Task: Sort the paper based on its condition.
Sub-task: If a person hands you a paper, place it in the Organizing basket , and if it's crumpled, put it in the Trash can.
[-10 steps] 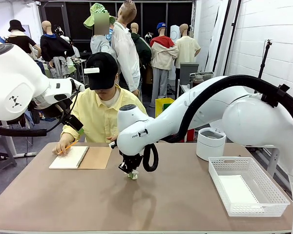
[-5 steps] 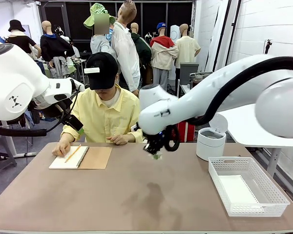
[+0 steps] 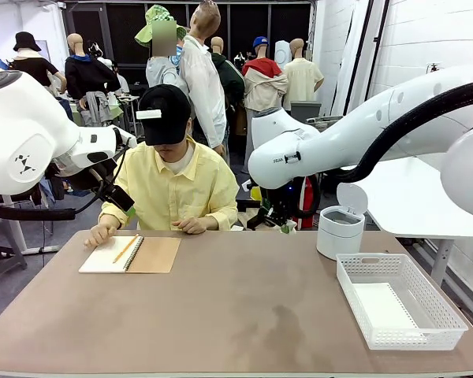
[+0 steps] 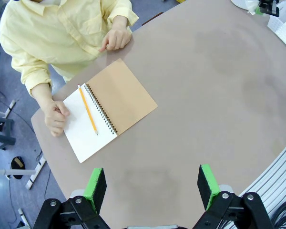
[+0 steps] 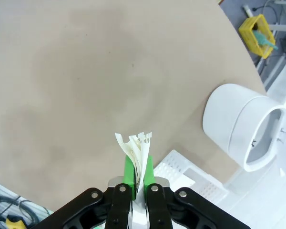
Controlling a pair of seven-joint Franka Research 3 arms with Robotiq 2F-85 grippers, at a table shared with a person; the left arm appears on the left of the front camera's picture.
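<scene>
Right gripper [image 5: 136,179] carrying crumpled paper [image 5: 136,145] toward the white bin [image 3: 340,230].
Risk: the paper is pinched through its middle — it could still slip out before reaching the bin's open lid and land on the table [image 3: 221,315]. The wad looks creased and torn along the top edge, fanned above the closed pads. A flat sheet lies in the basket [image 3: 398,300]. Left gripper [image 4: 152,186] — jaws wide apart, empty.
</scene>
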